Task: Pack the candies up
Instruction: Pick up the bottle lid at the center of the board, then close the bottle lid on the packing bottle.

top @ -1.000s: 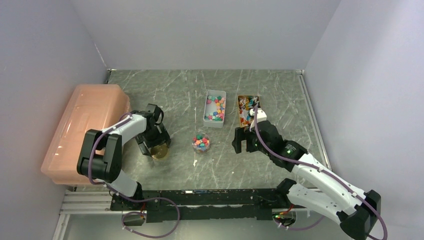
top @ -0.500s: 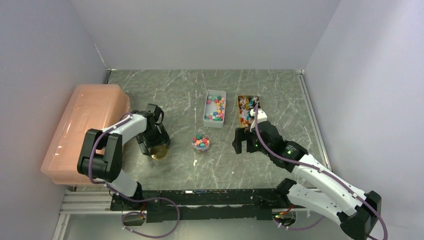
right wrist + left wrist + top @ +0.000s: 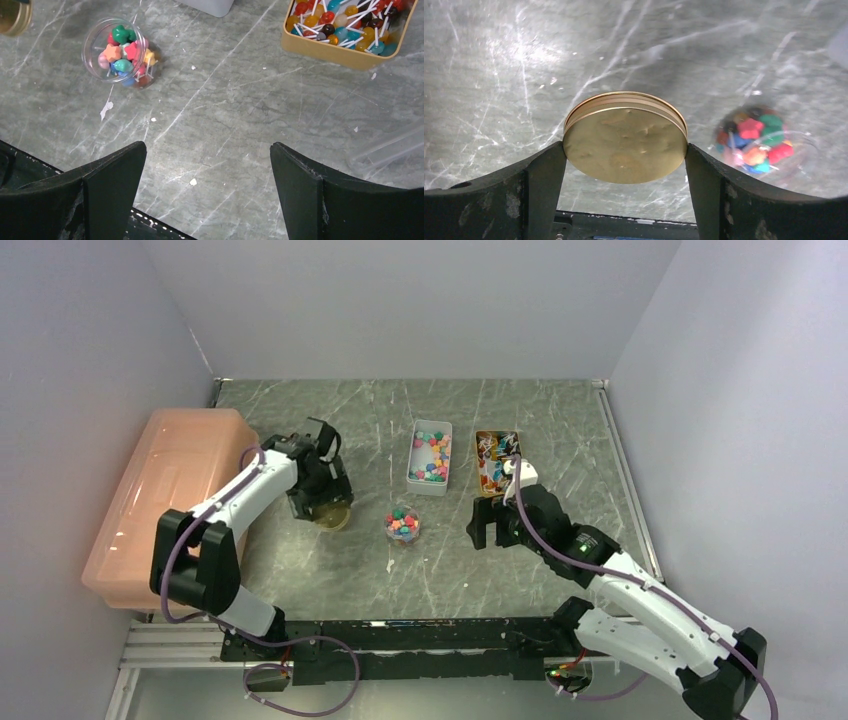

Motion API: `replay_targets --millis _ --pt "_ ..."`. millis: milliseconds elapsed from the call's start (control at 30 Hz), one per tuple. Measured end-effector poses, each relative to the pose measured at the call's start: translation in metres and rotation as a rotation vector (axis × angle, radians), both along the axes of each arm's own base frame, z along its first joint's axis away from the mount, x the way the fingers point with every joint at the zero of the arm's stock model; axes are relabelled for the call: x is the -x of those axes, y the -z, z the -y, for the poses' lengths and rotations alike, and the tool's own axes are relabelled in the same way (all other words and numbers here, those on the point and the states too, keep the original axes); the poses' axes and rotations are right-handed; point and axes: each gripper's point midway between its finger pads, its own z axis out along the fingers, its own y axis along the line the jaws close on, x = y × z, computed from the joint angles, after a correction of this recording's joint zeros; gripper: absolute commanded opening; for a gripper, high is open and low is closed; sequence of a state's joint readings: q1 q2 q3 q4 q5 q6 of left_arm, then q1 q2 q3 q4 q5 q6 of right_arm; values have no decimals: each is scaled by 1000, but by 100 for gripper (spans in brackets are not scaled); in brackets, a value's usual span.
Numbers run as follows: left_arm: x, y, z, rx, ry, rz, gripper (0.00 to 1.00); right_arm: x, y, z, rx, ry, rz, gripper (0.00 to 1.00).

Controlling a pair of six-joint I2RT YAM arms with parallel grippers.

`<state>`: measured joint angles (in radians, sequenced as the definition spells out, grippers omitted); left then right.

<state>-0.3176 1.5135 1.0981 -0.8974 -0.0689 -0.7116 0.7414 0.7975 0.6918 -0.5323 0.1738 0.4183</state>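
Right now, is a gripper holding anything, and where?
The left gripper holds the round gold lid by its rim, a finger on each side. The right gripper is open and holds nothing.

We're in a robot lab test cell: plain pale walls (image 3: 400, 300) box in a grey marble-patterned tabletop (image 3: 560, 410). A white-and-black left robot arm (image 3: 245, 498) and matching right robot arm (image 3: 640, 585) are bolted to a black metal rail (image 3: 400, 635) at the near edge.
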Motion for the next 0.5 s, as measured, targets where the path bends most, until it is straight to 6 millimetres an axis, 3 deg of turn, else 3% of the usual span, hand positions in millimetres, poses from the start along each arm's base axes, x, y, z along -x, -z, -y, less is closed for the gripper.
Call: replay_targets --millis 300,500 --pt "-19 -64 51 22 156 115 70 6 -2 5 -6 4 4 100" --pt "-22 -77 91 28 274 119 71 10 2 8 -7 20 -26 100"
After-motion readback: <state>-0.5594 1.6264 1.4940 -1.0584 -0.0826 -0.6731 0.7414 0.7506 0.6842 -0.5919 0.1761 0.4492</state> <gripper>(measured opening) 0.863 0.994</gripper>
